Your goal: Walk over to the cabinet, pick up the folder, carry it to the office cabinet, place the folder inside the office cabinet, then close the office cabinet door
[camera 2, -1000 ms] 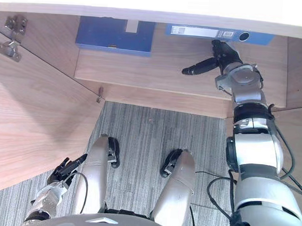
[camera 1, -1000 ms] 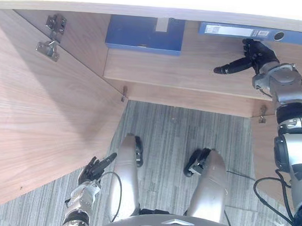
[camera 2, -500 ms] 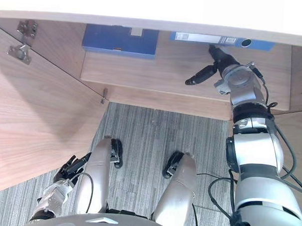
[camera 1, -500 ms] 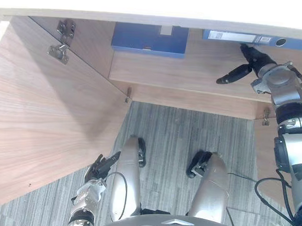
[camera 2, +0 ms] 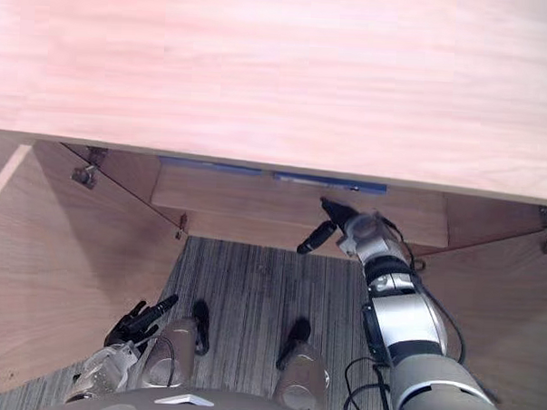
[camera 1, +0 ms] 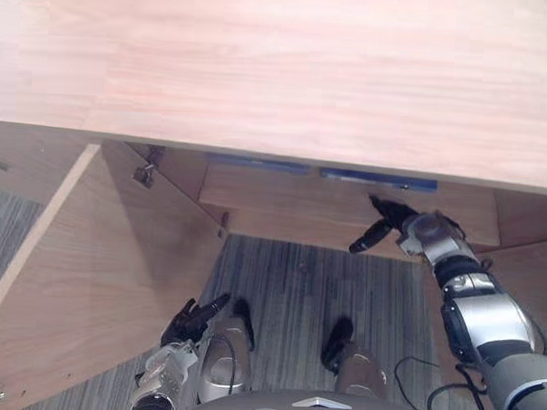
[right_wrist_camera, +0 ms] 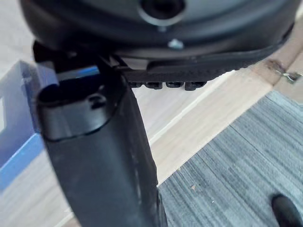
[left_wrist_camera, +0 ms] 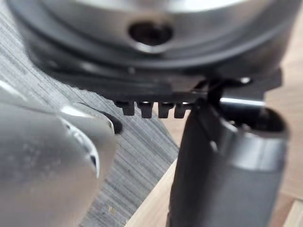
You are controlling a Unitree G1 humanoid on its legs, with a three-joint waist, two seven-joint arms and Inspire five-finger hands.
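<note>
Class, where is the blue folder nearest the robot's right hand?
In the left eye view, the folder lies at the back of the shelf, just beyond the right robot hand, right of another folder.

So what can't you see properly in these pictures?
1. Blue folders: in both eye views the cabinet top hides all but thin blue strips.
2. One folder, right wrist view: the right hand covers part with its thumb, and the picture edge cuts the rest.
3. Folder labels: hidden, so unreadable.

Camera lifts and the cabinet top (camera 1: 279, 69) slides into view. The right hand (camera 1: 393, 217) eases back to the shelf (camera 1: 283, 198) edge, with the folder (camera 1: 376, 179) now just beyond it, apart.
</note>
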